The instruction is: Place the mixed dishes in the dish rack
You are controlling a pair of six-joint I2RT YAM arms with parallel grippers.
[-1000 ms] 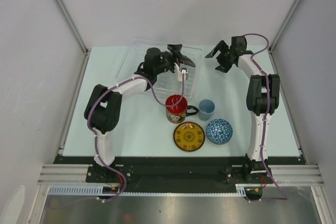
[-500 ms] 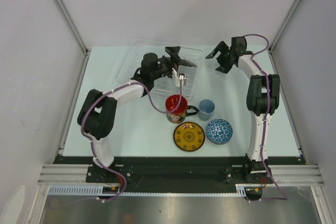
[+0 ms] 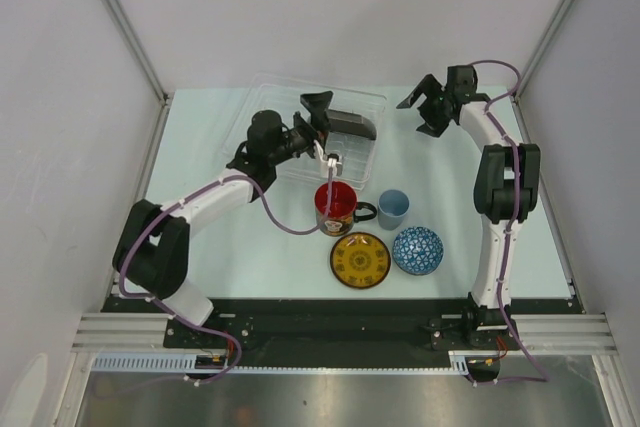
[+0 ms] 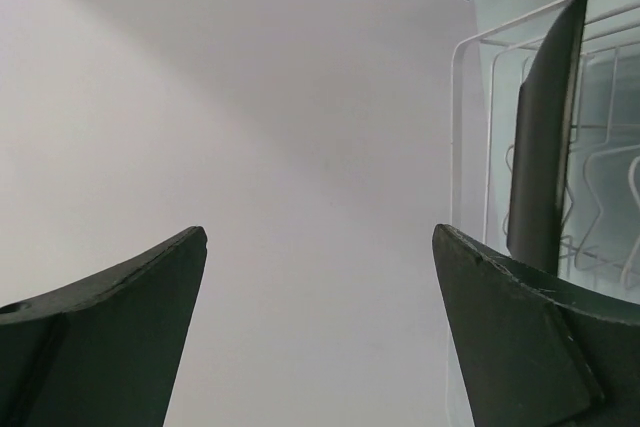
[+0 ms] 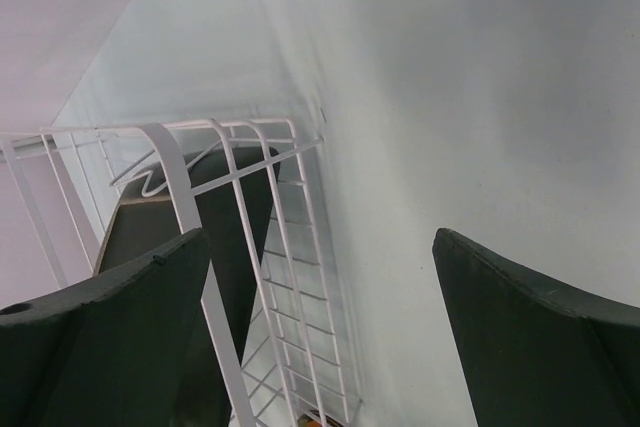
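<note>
At the far side of the table (image 3: 250, 237): dish rack (image 3: 262, 95), a clear tray with white wire slots, one dish loaded.

- Black plate (image 3: 355, 125): stands on edge between the wires, close to upright. The left wrist view shows it edge-on (image 4: 545, 137).
- Left gripper (image 3: 318, 115): over the rack, just beside the plate. Its fingers (image 4: 100, 337) are spread wide and hold nothing.
- Right gripper (image 3: 425, 107): right of the rack and apart from it. Its fingers (image 5: 110, 337) are also spread and empty, and its camera looks down on the plate through the wires.
- Red mug (image 3: 337, 207): on the table just in front of the rack, handle turned toward the blue cup (image 3: 393, 207).
- Yellow saucer (image 3: 360, 259) and patterned bowl (image 3: 417, 250): side by side, nearer the arm bases.

Step in hand, as judged: clearing the left gripper from the loaded plate, with four dishes left.

Handling notes:
- Back the gripper out along the plate's face, not across it, so a fingertip cannot tip the plate out of its slot.
- Rise clear of the wires before swinging toward the mug.
- Watch the trailing cable near the mug rim.
</note>
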